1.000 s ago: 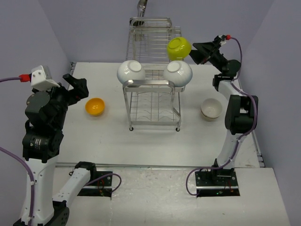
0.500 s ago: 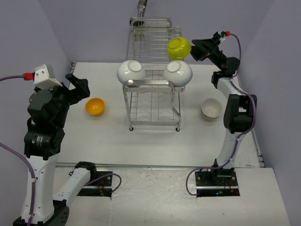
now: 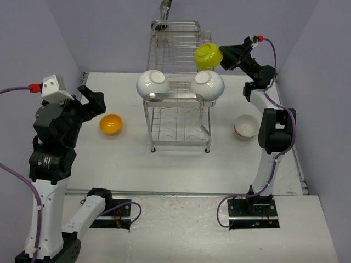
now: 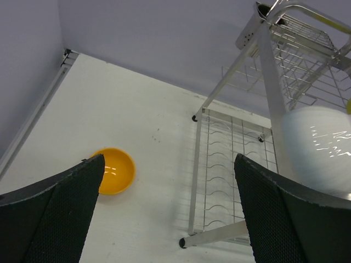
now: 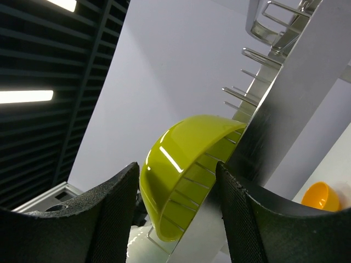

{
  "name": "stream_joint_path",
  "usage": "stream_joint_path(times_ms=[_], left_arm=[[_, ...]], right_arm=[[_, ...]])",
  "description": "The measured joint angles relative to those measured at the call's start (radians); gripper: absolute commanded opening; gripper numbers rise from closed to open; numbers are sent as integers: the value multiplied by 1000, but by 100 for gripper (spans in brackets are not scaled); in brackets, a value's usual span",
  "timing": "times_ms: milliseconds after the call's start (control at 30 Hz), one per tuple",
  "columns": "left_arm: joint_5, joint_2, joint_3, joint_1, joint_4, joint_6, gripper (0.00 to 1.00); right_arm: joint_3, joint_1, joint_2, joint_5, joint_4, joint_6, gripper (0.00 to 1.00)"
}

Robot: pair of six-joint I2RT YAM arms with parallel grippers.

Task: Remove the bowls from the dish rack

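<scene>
Right claw (image 5: 175,167): jaws apart, one finger on each side of the lime green bowl (image 3: 208,56). I cannot tell whether the pads touch it. Right arm stands tall from its base, wrist high at the right of the dish rack (image 3: 176,98), claw pointing left at the bowl.

Lime green bowl: glossy, tipped on edge with its underside facing the camera in the top view. It sits at the right side of the rack's upper tier, leaning against the chrome wires.

Two white bowls (image 3: 152,83) (image 3: 208,84): glossy, on edge, undersides toward the camera. One sits at each front corner of the rack, below the green one. Lower tier holds nothing that I can see.

Dish rack: two tiers of chrome wire on slim legs, at mid-desk toward the back wall.

Desk (image 3: 164,164): orange-yellow bowl (image 3: 110,124) upright at left of the rack, and another white bowl (image 3: 246,126) upright at right, near the right arm.

Left claw (image 4: 169,159): jaws fully apart, nothing between them. Left arm is raised at the desk's left side, claw aimed toward the rack, with the orange-yellow bowl below it.
</scene>
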Motion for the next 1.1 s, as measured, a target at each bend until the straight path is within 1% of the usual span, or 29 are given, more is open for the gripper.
stream_joint_path(times_ms=[367,467,533,833,900,1067,1100], left_arm=[[7,3,-2,0,0,1,100],[8,3,-2,0,0,0,100],[9,3,-2,0,0,0,100],[12,2,-8,0,10,0,100],[14,2,-16,0,13,0,100],[16,5,-29,0,14,0,100],[17,5,-29,0,14,0,100]], right_arm=[[2,13,-2,11,5,0,57],[2,13,-2,10,5,0,55],[1,14,-2,11,5,0,50],[-15,14,-19,13,8,8,44],[-15,14,-22,11,8,9,40],[-30,15,-36,11,8,8,38],[-33,15,-37,11,9,8,37]])
